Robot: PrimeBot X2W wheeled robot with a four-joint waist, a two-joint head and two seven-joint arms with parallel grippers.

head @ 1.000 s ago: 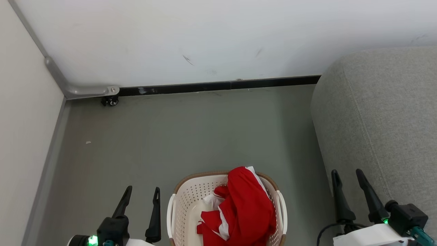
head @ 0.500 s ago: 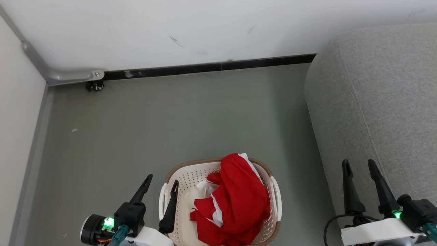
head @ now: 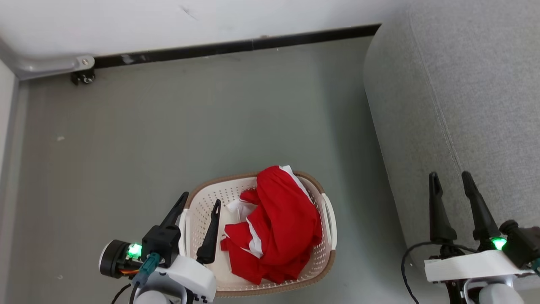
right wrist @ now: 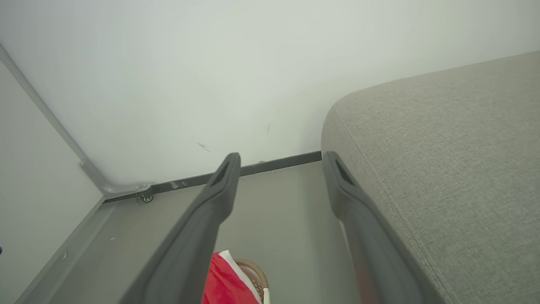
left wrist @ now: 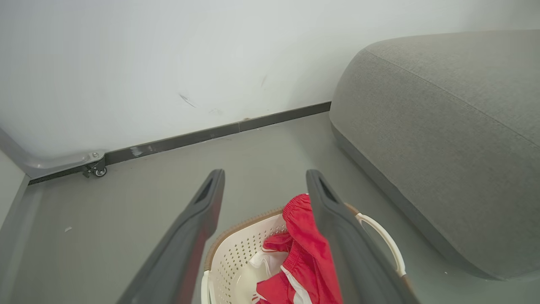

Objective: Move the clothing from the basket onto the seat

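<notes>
1. The seat [head: 464,105], a large grey cushion, takes up the right side, apart from the basket.
2. The grey floor [head: 168,126] runs up to a white wall [head: 126,21] edged with a black skirting strip.
3. The basket [head: 230,192] stands on the floor left of the seat, a strip of floor between them.
4. The clothing [head: 282,223] lies crumpled inside the basket. It is heaped toward the right half and rises over the far rim, with white trim among the red folds.
5. The left gripper [head: 201,198] hangs over the basket's left edge, fingers spread and empty.
6. The right gripper [head: 449,174] hangs above the seat's left edge, fingers spread, holding nothing.
7. A small black caster [head: 83,77] sits by the wall.
</notes>
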